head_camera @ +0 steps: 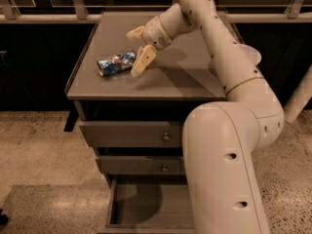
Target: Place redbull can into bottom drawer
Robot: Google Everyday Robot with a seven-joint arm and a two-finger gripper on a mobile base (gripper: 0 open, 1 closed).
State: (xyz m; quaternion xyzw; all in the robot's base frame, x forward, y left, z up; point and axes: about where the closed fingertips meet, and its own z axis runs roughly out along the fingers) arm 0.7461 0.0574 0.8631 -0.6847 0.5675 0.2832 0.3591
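The redbull can, blue and silver with red marks and dented, lies on its side on the grey cabinet top, near the left edge. My gripper is open just right of the can. One finger reaches down beside the can's right end, the other sits behind it. The can is not held. The bottom drawer is pulled open below, with a bare grey floor; my arm hides its right part.
Two upper drawers with small round knobs are shut. The white bowl peeks out behind my arm at the top's right edge. A railing runs behind the cabinet. Speckled floor lies on both sides.
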